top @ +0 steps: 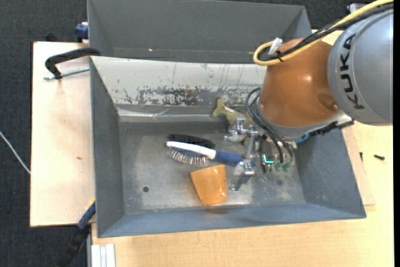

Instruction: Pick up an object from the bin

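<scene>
Bin (104,153): grey metal with a scuffed back wall. Your stuff is all bunched in the middle-to-right part of the floor, and the left side of the floor has nothing on it.

Brush (187,150): white back, dark bristles, flat on the floor about mid-bin. Its long axis runs left-right and dips a bit toward the right.

Blue handle (227,158): that's the brush's right end, and it points straight at the claw and comes right up against it. I can't say if it's actually touching.

Orange cup (210,186): sits in front of the brush, near the front wall and just left of the claw. It looks tipped, not upright.

Beige thing (222,109): small crumpled-looking lump up against the back wall, behind the claw and apart from it. Honestly can't tell what it is.

Claw (243,172): down low in the bin, right of centre, with the cup and the handle tip both just to its left. Wide or narrow? You can't tell from this angle, and I see nothing clearly held.

Orange cover (297,87): the wrist shell above the claw, which hides the floor behind it.

My take: the whole thing turns on that handle. The brush lies left of the claw with its axis aimed at it, so you'd be grabbing across the handle. The cup sits close enough to get bumped.
</scene>
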You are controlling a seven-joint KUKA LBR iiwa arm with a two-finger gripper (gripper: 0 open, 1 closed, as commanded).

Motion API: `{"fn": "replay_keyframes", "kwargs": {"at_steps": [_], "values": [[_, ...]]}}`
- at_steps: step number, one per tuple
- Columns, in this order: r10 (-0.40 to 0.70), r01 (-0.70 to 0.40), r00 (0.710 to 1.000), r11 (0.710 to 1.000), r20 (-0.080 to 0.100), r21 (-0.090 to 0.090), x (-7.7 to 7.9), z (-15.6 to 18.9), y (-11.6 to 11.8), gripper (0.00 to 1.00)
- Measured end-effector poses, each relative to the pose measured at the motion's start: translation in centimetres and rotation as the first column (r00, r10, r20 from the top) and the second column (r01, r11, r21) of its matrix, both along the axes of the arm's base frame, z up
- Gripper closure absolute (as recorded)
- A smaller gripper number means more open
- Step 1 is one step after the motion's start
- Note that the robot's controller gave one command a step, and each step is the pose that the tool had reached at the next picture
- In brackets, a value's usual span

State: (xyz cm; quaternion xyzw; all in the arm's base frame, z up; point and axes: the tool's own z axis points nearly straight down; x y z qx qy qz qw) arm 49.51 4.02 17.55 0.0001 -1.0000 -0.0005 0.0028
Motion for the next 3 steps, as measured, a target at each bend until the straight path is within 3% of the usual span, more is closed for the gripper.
{"fn": "replay_keyframes", "kwargs": {"at_steps": [1,2,3], "values": [[0.191,-0.191,0.981,0.982,0.012,0.001,9.7,-10.3,-0.4,0.00],[0.188,-0.188,0.982,0.982,0.011,0.000,9.7,-10.1,-0.5,1.00],[0.350,-0.350,0.936,0.937,0.019,-0.006,11.0,5.6,-2.9,1.00]]}}
